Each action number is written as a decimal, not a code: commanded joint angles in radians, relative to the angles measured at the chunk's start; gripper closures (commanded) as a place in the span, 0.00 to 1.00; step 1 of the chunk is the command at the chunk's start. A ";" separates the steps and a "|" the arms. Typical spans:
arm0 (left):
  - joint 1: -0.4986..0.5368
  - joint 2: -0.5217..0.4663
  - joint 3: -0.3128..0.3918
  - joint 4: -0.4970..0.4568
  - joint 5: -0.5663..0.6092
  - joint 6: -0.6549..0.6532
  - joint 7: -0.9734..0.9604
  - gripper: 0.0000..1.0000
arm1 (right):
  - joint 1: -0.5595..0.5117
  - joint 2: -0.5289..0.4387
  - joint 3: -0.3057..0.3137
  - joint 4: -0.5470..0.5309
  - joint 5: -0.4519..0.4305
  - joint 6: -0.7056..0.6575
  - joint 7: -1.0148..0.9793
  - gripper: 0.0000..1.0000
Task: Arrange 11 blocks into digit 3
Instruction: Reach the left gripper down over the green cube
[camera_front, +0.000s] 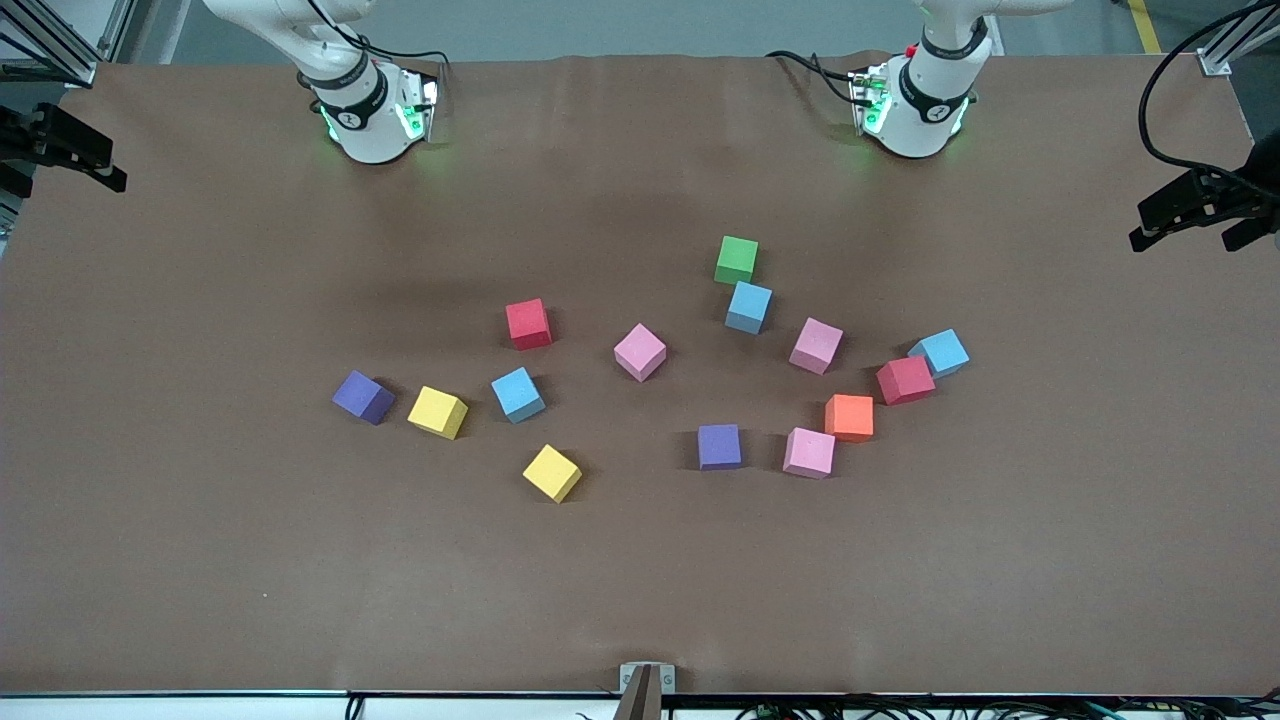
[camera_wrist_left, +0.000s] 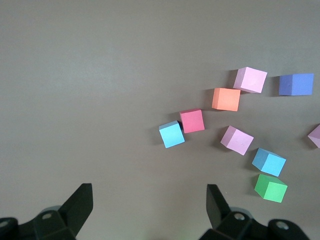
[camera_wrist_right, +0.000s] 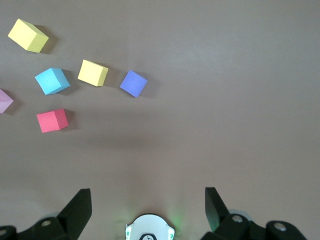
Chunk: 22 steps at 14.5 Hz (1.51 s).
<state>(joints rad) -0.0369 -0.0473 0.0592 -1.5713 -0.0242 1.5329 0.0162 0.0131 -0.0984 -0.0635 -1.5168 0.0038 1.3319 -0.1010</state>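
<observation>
**Blocks scattered, no digit 3 begun**

Blocks (camera_front: 640, 351) lie loose across the middle of the table (camera_front: 200, 560) in the front view. I count fourteen, more than the figure needs. No row or column has been laid. A red block (camera_front: 905, 380) and a blue block (camera_front: 938, 352) sit corner to corner toward the left arm's end, which looks like chance. Both arms wait at their bases, with their hands at the side edges of this view.

In the left wrist view, the left gripper (camera_wrist_left: 150, 202) hangs high over bare table, its fingers wide apart and holding nothing. From that height it looks over the green block (camera_wrist_left: 270, 188), the orange block (camera_wrist_left: 226, 99) and their neighbours, probably so it can choose a first pick.

In the right wrist view, the right gripper (camera_wrist_right: 148, 202) is just as wide apart and empty, poised above bare table near its own arm's base (camera_wrist_right: 149, 228). A purple block (camera_wrist_right: 133, 83) and two yellow ones lie further out within its sight.
</observation>
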 joint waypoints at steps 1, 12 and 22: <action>0.000 0.010 0.001 0.022 -0.002 -0.019 0.002 0.00 | -0.016 -0.012 0.013 -0.003 0.001 0.000 -0.009 0.00; -0.047 0.032 -0.080 0.004 -0.057 -0.111 -0.024 0.00 | -0.015 -0.006 0.016 0.030 -0.013 0.015 -0.019 0.00; -0.049 0.095 -0.525 -0.292 -0.077 0.226 -0.473 0.00 | -0.018 -0.003 0.013 0.036 -0.018 0.016 -0.022 0.00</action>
<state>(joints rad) -0.0986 0.0759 -0.4196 -1.7743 -0.1007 1.6782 -0.4090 0.0130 -0.0983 -0.0621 -1.4852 -0.0011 1.3465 -0.1073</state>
